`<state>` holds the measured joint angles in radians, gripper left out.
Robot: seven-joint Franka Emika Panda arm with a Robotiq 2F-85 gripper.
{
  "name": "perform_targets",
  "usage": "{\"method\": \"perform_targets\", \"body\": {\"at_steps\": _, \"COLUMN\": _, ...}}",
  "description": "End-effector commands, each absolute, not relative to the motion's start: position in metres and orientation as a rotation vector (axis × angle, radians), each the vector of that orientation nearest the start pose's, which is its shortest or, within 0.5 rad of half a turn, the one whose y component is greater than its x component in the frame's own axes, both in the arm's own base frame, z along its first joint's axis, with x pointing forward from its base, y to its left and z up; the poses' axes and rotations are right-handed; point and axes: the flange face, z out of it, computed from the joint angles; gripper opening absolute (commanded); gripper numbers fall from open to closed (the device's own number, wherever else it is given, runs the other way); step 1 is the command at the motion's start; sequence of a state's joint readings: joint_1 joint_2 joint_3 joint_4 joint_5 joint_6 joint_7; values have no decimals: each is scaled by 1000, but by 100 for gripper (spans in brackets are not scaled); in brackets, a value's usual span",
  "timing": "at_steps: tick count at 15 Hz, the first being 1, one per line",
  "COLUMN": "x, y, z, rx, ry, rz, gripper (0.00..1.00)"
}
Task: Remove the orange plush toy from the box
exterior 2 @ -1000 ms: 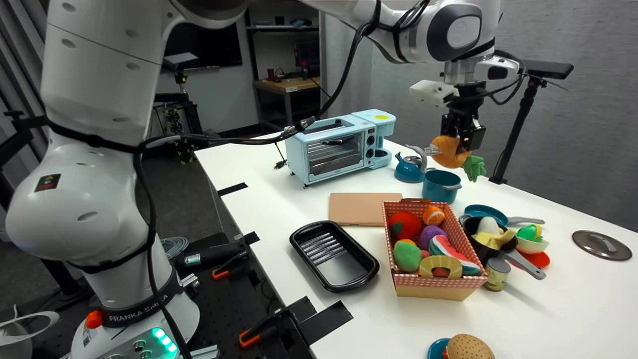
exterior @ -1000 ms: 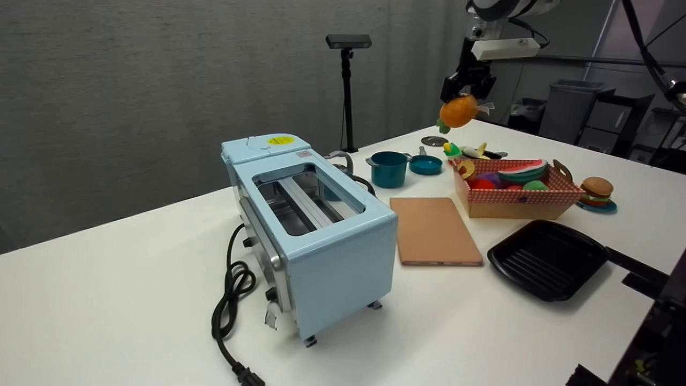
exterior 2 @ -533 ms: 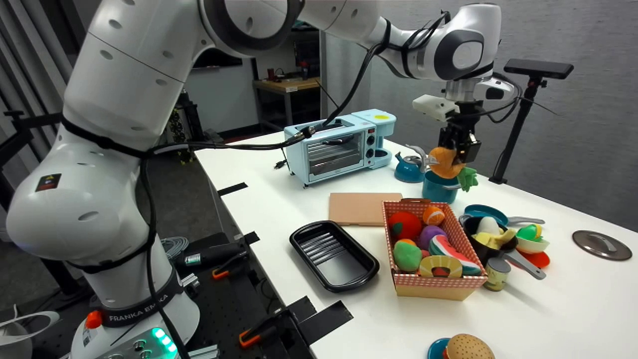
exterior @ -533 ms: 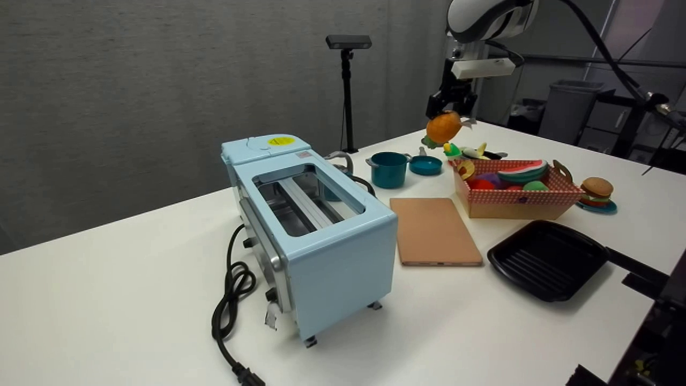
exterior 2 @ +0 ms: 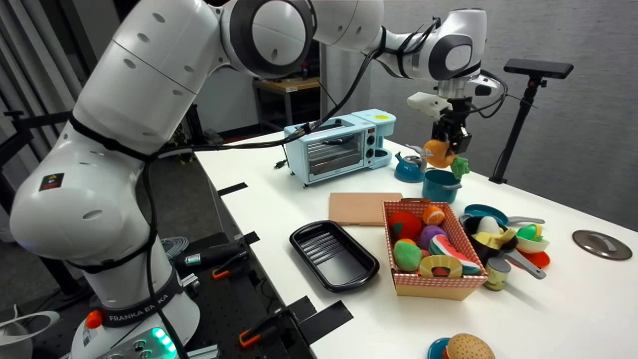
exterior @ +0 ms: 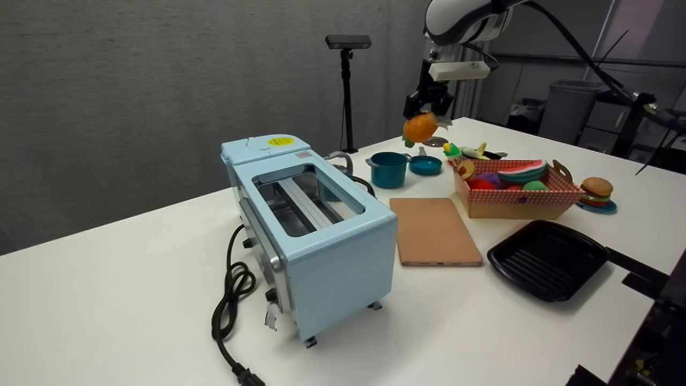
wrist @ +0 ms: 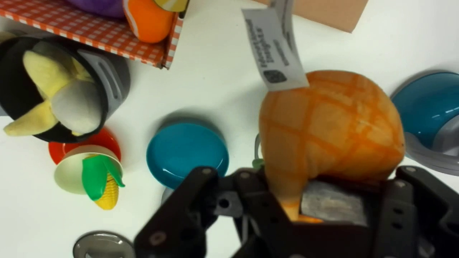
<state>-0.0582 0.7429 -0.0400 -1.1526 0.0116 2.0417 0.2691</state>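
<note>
And the leafy-topped orange plush toy (wrist: 333,125) is held aloft, clamped between the fingers of the gripper (exterior: 427,111), seemingly over the teal pot (exterior: 389,172), well apart from the gingham-lined crate (exterior: 517,208)! Removal can be called done; perhaps only a set-down is left.
</note>
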Motion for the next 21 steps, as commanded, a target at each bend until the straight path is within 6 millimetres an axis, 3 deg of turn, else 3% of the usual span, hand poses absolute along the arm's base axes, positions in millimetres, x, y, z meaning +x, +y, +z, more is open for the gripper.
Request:
{"method": "perform_targets", "body": {"at_steps": 1, "x": 779, "y": -47, "z": 379, "rx": -3050, "ry": 560, "rz": -236, "gripper": 0}}
{"method": "perform_targets", "body": {"at_steps": 4, "x": 785, "y": -38, "z": 372, "rx": -3049, "ry": 556, "rz": -227, "gripper": 0}}
{"method": "perform_targets", "body": {"at_steps": 5, "x": 785, "y": -46, "z": 369, "rx": -3042, "ry": 554, "rz": -203, "gripper": 16}}
{"method": "perform_targets", "body": {"at_steps": 6, "x": 785, "y": -46, "z": 365, "rx": -3044, "ry": 552, "rz": -182, "gripper": 26}}
{"method": "perform_targets", "body": {"at_steps": 9, "x": 785, "y": -59, "z": 353, "rx": -3046, "ry": 553, "rz": -125, "gripper": 47}}
{"method": "perform_targets", "body": {"at_steps": 16, "x": 787, "y": -57, "z": 330, "rx": -3061, "ry": 543, "rz": -48, "gripper": 99}}
{"method": "perform_targets", "body": {"at_steps": 21, "x": 780, "y": -62, "z": 315, "rx": -3053, "ry": 526, "rz": 47, "gripper": 100}}
